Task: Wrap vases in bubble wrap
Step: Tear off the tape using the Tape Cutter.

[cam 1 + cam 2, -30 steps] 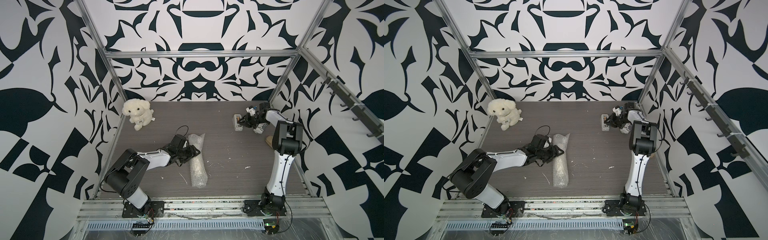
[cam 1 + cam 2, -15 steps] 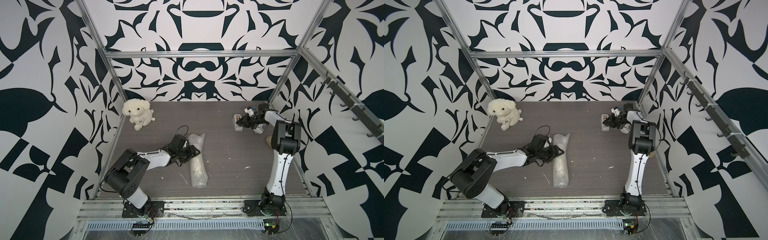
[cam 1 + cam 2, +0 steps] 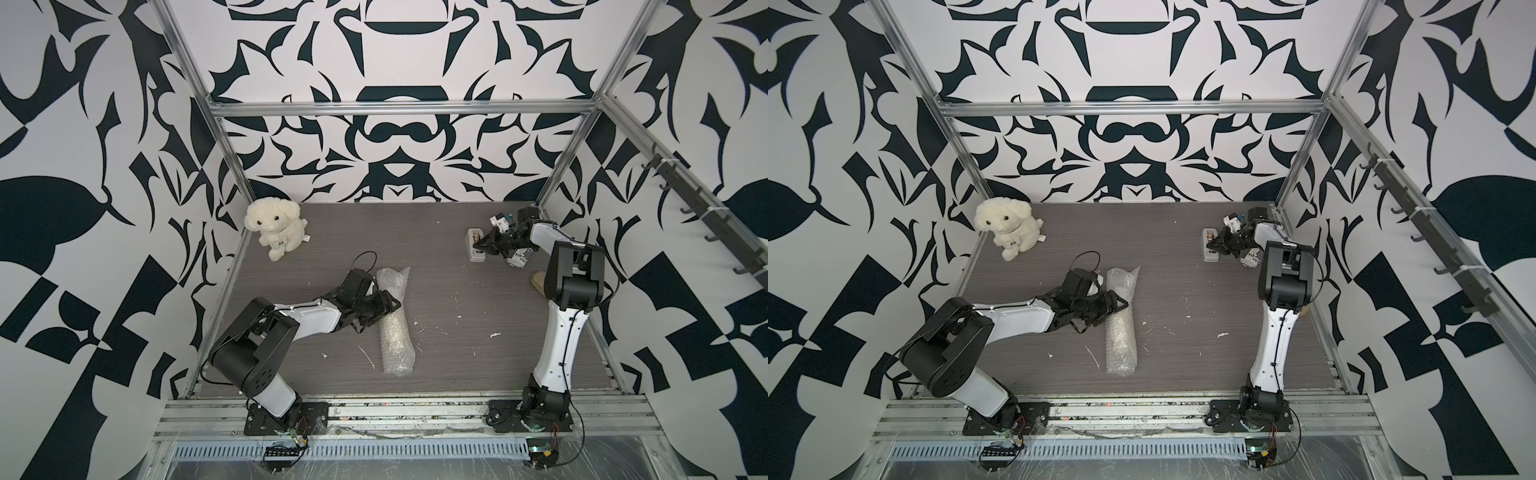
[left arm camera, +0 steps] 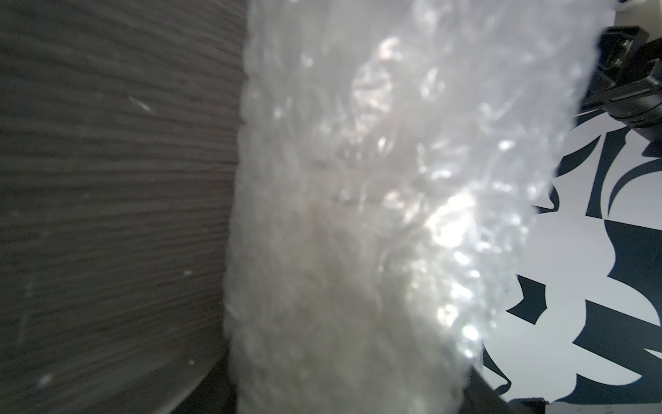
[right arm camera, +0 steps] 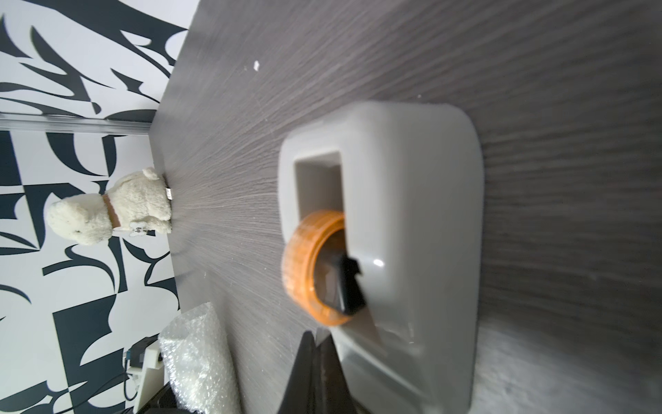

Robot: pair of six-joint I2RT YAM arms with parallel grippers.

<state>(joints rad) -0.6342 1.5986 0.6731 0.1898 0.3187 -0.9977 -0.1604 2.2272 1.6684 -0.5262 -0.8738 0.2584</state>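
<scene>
The left end effector (image 3: 388,304) seems closed on the bubble wrap (image 3: 397,340); right end effector (image 5: 315,355), fully closed, is just beside the tape dispenser (image 5: 422,215).

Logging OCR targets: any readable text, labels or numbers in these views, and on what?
"XO": on the printed can, as far as it reads; the rest of its print is too small.
Tag on the plush dog: too small to read.
Tape dispenser: no text visible.

White arm shells (image 3: 316,322), black joints (image 3: 575,278), thin black cables (image 3: 367,252).
</scene>
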